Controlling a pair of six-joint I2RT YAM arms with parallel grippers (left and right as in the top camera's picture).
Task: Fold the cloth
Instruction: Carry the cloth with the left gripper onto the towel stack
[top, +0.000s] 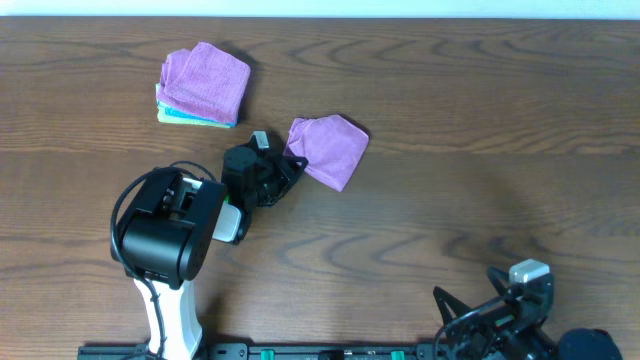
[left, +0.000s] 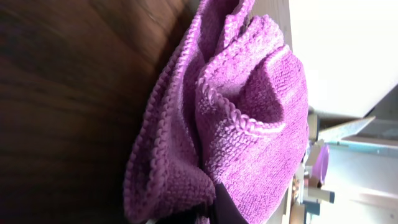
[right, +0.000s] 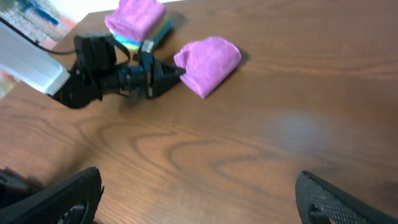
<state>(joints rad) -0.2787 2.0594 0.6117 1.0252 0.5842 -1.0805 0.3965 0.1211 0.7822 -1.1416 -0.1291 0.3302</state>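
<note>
The purple cloth (top: 330, 148) lies crumpled and partly doubled over on the wooden table, near the centre, slightly towards the back. My left gripper (top: 293, 165) is at its left corner, shut on the cloth's edge. In the left wrist view the cloth (left: 249, 124) fills the frame in bunched folds, and a dark fingertip (left: 227, 208) pinches into its near edge. The right wrist view shows the cloth (right: 208, 59) with the left gripper (right: 177, 71) nipping its corner. My right gripper (right: 199, 193) stands wide open over bare wood at the front right, holding nothing.
A neat stack of purple, teal and yellow-green cloths (top: 203, 85) sits at the back left, just beyond the left arm (top: 170, 225). The right arm (top: 515, 300) rests near the table's front right edge.
</note>
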